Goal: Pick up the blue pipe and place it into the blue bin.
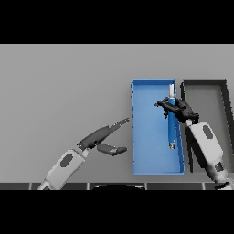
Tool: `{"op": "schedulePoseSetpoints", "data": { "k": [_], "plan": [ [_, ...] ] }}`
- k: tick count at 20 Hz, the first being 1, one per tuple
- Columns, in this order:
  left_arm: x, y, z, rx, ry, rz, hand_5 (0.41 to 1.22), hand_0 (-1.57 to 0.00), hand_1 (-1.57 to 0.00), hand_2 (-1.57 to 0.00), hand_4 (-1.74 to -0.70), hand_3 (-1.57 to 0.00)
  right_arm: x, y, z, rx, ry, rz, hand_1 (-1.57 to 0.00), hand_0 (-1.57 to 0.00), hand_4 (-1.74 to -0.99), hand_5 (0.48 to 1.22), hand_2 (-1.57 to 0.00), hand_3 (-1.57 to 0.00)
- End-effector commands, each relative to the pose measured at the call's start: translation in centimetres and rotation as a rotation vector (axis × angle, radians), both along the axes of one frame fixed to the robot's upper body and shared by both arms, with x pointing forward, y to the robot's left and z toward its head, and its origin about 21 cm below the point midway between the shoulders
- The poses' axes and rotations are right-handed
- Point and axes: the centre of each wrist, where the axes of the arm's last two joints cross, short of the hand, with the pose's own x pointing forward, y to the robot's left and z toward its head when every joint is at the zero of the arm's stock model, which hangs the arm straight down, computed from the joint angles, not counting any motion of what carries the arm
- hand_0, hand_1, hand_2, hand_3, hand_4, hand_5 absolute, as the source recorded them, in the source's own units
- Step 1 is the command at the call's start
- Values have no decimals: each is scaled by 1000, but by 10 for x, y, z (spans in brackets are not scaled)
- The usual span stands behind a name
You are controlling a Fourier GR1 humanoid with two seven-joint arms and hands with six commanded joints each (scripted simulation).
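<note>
The blue pipe (pixel 172 130) is a slim blue rod with pale ends, lying lengthwise along the right wall inside the blue bin (pixel 148 164). My right hand (pixel 177 109) is over the bin's upper right part, its fingers curled round the pipe's upper half. Whether the pipe rests on the bin floor or hangs just above it I cannot tell. My left hand (pixel 101 137) hovers left of the bin with straight fingers pointing toward the bin's left wall and the thumb spread below; it holds nothing.
A dark grey bin (pixel 224 91) stands right beside the blue bin, a narrow gap from its right wall; my right forearm crosses its lower part. The grey table (pixel 59 87) stretches to the left and far side.
</note>
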Motion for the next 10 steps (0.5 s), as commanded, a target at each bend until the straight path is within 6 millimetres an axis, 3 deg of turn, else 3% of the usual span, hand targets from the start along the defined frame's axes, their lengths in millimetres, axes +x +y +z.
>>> {"op": "schedulePoseSetpoints", "data": {
  "k": [1, 3, 5, 8, 10],
  "plan": [
    [-3, -5, 0, -1, 0, -7, 476, 1, 1, 1, -829, 1, -1, 0, -2, 14, 41, -8, -884, -937, -1404, 1159, -853, -516],
    [-1, -3, -1, 4, 10, 7, 476, 1, 1, 1, -828, 1, -1, 2, 0, 14, 91, 3, -566, -599, -1302, 1182, -545, -330],
    [-2, 0, -2, 4, 6, 1, 477, 1, 1, 1, -827, 1, -5, 9, 6, -37, 64, 117, -362, -383, -1234, 1091, -349, -211],
    [-1, -6, 1, 8, 10, 3, 475, 1, 1, 1, -830, 1, -8, 9, 14, -167, 36, 213, -185, -196, -1199, 967, -178, -107],
    [-5, -4, 1, -7, 2, -6, 472, 1, 1, 1, -831, 1, -8, 11, 16, -196, 30, 240, -118, -154, -1192, 907, -114, -68]
  ]
}}
